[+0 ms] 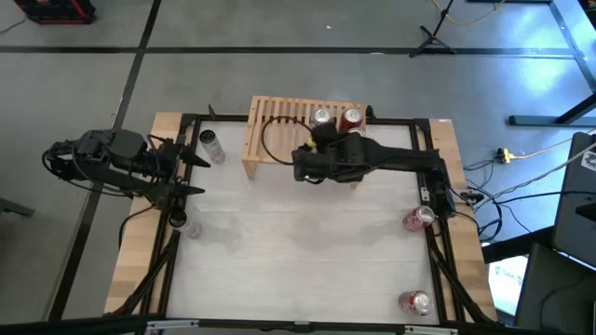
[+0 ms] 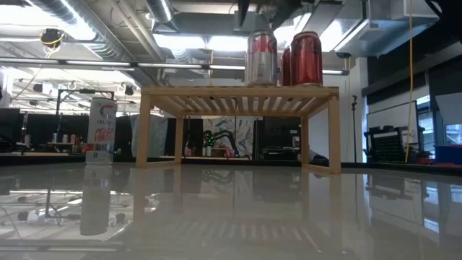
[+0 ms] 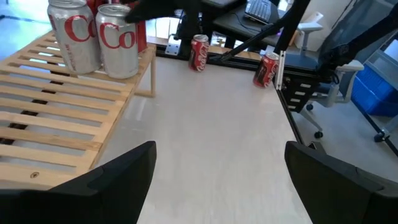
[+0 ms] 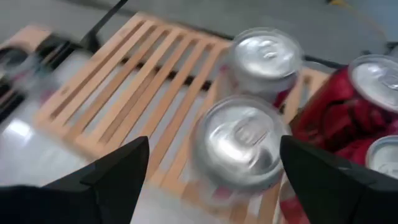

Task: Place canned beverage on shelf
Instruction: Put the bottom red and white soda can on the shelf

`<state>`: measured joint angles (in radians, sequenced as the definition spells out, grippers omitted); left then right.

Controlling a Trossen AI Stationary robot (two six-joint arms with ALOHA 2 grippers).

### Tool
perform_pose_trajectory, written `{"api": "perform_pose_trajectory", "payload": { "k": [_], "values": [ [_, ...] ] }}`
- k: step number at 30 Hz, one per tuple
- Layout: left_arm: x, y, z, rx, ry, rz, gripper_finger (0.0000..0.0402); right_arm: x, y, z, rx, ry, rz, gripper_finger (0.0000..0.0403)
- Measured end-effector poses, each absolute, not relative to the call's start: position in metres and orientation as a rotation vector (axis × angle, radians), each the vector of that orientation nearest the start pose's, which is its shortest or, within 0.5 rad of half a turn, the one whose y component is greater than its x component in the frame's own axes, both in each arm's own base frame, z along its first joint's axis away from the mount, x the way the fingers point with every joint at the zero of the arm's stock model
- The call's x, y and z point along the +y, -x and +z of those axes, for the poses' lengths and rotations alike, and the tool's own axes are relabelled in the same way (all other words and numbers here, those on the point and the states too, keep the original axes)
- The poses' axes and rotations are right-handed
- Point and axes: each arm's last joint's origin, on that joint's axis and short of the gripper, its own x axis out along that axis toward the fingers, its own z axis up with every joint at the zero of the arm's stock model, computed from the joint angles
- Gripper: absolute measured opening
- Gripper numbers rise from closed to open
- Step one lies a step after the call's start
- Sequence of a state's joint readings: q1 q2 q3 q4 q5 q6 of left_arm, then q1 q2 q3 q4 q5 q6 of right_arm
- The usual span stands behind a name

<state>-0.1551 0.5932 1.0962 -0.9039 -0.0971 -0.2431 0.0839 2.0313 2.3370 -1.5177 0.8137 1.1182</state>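
Note:
The light-wood shelf (image 1: 279,130) stands at the table's far side. On its slatted top (image 4: 155,81) two silver cans (image 4: 239,146) (image 4: 267,59) and two red cans (image 4: 354,106) stand upright on their bases. My right gripper (image 4: 211,180) hovers open above the nearer silver can, its fingers apart from it. My left gripper (image 3: 217,180) waits open at the table's left side, above the table top, pointing toward the table's right side.
A silver can (image 1: 212,146) stands on the table left of the shelf, another (image 1: 186,223) near the left arm. Two red cans (image 1: 419,219) (image 1: 416,302) are by the right edge. The table's middle (image 1: 298,242) is bare.

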Motion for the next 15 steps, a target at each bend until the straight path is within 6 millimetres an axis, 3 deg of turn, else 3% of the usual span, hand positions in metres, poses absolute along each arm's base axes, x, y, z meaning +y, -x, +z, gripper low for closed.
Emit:
{"api": "perform_pose_trajectory", "payload": {
  "k": [6, 15],
  "values": [
    [-0.009, -0.075, 0.384, 0.403, 0.189, -0.006, 0.0348, 0.041, -0.371, 0.4, 0.695, -0.435, -0.971, 0.0348],
    [-0.009, -0.075, 0.384, 0.405, 0.202, -0.015, 0.0348, 0.12, -0.347, 0.401, 0.797, -0.559, -0.755, 0.0348]
  ]
}}
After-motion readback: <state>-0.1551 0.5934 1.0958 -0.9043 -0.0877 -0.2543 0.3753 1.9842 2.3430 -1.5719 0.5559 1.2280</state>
